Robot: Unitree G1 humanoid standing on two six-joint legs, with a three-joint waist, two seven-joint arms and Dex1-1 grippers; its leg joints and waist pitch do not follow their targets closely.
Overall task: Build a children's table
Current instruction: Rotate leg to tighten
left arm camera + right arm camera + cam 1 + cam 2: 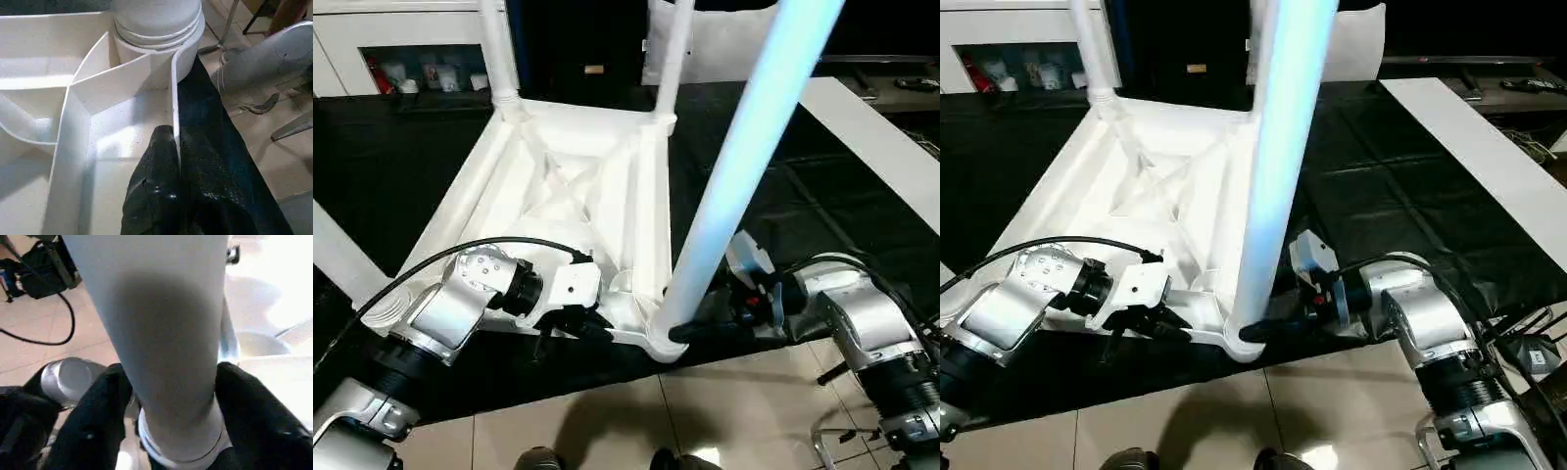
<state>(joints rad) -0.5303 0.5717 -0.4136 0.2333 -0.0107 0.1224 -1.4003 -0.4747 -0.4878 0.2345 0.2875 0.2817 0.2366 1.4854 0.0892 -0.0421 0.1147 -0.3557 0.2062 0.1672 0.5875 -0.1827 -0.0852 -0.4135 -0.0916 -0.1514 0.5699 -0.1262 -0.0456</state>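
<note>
The children's table [563, 186] lies upside down on a black mat [401, 166], its ribbed underside facing up and four legs standing upright in round corner sockets. At far left, a white cabinet [372, 49] with small items on its shelf stands behind the mat, and a white leg stands in the table's near left corner socket [384, 313]. The left gripper [174, 147], at the table's near edge, has its two black fingers pressed together on the thin upright rim wall [173, 88] of the tabletop, one finger inside the rim and one outside. Two far legs [496, 49] rise from the back corners, one at each side. One near leg [744, 166], lit pale blue, stands in the socket at the table's near right corner and leans toward the upper right. The right gripper [168, 396] reaches in from the right at the foot of this leg; its fingers [105, 401] sit one on each side of the leg just above the socket, seemingly touching it, though whether they press firmly cannot be told. To the far right, a flat white board [891, 147] lies across the mat, and pale floor tiles [607, 431] show along the near side.
</note>
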